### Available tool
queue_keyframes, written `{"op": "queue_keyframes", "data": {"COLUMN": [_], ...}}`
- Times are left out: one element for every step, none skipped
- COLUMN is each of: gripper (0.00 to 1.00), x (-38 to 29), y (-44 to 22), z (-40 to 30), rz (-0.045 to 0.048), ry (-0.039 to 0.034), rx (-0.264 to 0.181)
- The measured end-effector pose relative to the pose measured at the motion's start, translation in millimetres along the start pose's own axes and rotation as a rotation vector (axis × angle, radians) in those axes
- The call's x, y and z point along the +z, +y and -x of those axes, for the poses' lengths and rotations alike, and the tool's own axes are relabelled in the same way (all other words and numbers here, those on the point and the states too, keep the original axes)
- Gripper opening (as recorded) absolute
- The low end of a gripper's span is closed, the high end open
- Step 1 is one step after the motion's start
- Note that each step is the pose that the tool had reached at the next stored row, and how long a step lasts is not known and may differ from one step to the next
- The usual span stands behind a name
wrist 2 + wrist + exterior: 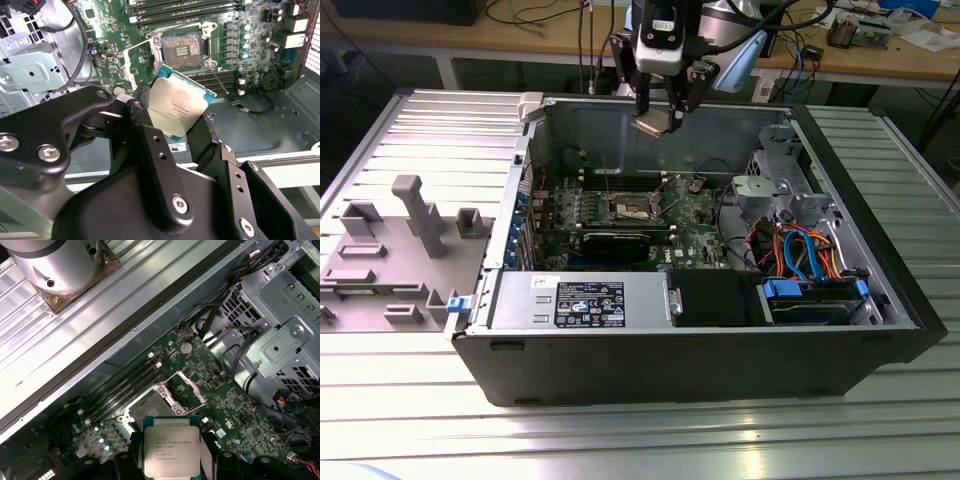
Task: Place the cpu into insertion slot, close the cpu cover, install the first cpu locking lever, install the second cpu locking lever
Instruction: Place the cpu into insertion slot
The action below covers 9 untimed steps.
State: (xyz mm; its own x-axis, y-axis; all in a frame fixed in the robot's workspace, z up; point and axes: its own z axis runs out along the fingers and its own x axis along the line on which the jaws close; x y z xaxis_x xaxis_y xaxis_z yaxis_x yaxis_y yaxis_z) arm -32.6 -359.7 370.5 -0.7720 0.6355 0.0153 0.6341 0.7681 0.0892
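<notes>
My gripper [658,116] hangs over the back of the open computer case, shut on the cpu [653,125]. The cpu [181,109] is a flat square chip with a silvery face and a green rim, pinched at two opposite edges between the black fingers [150,142]. In the first wrist view the cpu [171,446] sits between the gripper [172,462] fingertips. The insertion slot [182,47] lies uncovered on the green board, well below the chip. The cpu cover [195,393] stands swung up beside the slot [146,409]. A thin locking lever [220,80] sticks out next to the socket.
A grey power supply box [580,300] and a black drive box [715,298] line the case's near side. A metal drive cage [775,195] with orange and blue cables [805,250] fills the exterior view's right. A long black expansion card [615,240] lies near the socket. A grey fixture [390,250] stands outside.
</notes>
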Motion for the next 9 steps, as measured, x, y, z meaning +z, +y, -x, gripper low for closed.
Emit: {"op": "queue_keyframes", "data": {"gripper": [0.54,0.54,0.54,0.54,0.54,0.54,0.54,0.54,0.54], "x": [0.2,0.6,0.8,1.1,1.3,1.4,1.5,1.7,1.7], "y": [0.0,-0.1,-0.1,-0.1,-0.1,-0.2,-0.4,-0.6,-0.9], "z": [0.0,0.1,0.1,0.1,0.1,0.0,-0.2,-0.4,-0.7], "rz": [0.0,0.0004,0.0006,0.0009,0.001,0.0011,0.0011,0.0014,0.0016], "ry": [-0.0029,-0.0072,-0.0088,-0.0102,-0.011,-0.0115,-0.0119,-0.012,-0.0118], "rx": [0.004,0.012,0.017,0.023,0.028,0.032,0.036,0.037,0.037]}}
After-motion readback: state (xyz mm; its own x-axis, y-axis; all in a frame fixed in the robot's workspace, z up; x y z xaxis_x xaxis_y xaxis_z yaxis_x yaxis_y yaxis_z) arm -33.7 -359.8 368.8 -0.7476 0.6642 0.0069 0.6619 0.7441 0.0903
